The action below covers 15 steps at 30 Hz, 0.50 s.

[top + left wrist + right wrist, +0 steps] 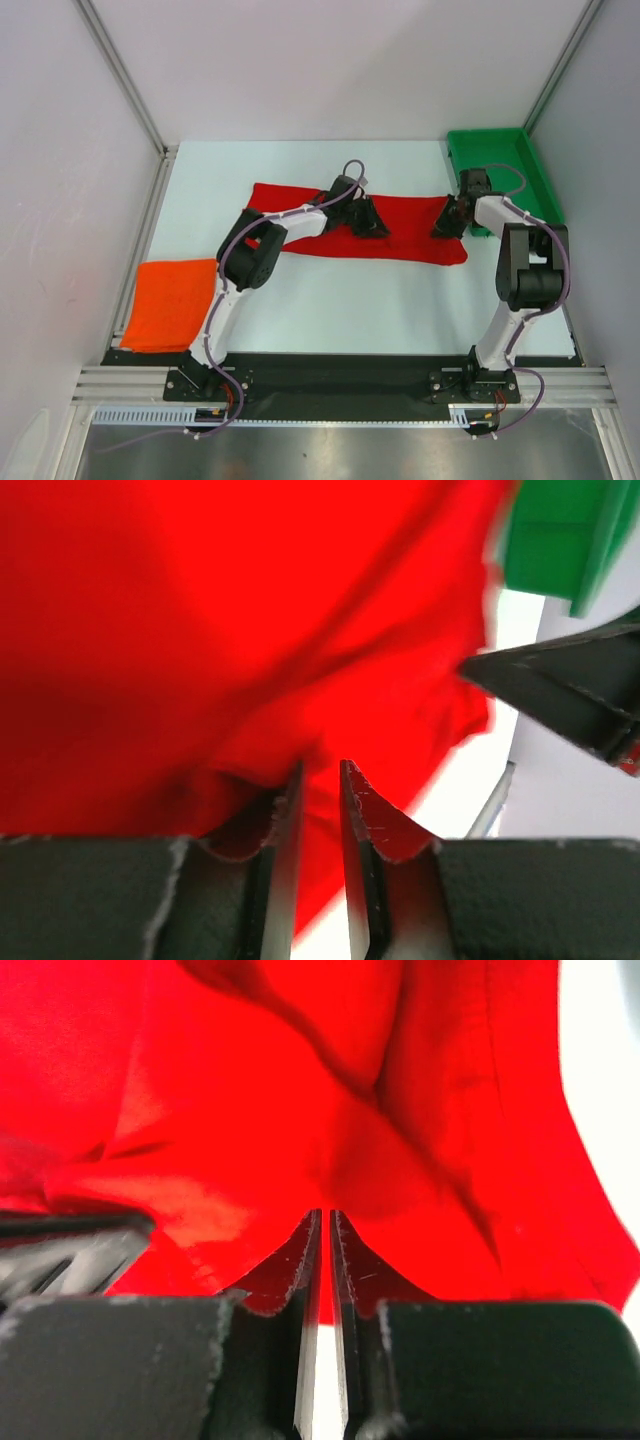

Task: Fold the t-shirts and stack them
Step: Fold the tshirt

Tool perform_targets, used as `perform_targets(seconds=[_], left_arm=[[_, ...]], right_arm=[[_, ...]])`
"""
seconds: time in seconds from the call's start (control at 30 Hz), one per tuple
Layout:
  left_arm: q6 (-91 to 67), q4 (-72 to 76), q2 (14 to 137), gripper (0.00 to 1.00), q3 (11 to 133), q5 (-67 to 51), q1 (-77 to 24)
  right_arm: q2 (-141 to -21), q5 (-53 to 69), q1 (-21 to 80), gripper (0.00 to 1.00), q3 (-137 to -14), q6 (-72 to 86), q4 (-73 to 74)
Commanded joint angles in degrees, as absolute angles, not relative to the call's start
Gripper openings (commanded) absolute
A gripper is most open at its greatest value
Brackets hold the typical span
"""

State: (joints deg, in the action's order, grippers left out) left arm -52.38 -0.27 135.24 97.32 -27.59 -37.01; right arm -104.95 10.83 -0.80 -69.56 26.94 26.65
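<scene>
The red t-shirt [410, 238] lies stretched in a long band across the middle of the table. My left gripper [372, 225] rests on its middle part, and in the left wrist view red cloth [200, 630] runs into the narrow gap of the left gripper [320, 765]. At the shirt's right end sits my right gripper [447, 225]. In the right wrist view the right gripper [325, 1212] is pinched nearly together on a ridge of red cloth [250, 1080]. The orange t-shirt [170, 300] lies folded as a rectangle at the near left, away from both grippers.
A green plastic tray [490, 135] stands at the far right corner, just behind the right gripper, and its corner [550, 540] shows in the left wrist view. White walls and metal posts close in the table on three sides.
</scene>
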Motion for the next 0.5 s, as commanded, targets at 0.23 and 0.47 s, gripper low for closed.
perform_targets(seconds=[0.23,0.47], left_arm=[[-46.4,-7.9,137.2,0.27,104.6,-30.9,-28.5],[-37.8,-18.2,125.6,0.33,101.2,-30.5,-26.5]], right_arm=[[-114.0,3.0,-0.7,0.16,-79.2,24.8,26.5],[-108.6,0.1,1.6,0.42,-85.4,24.7,34.5]])
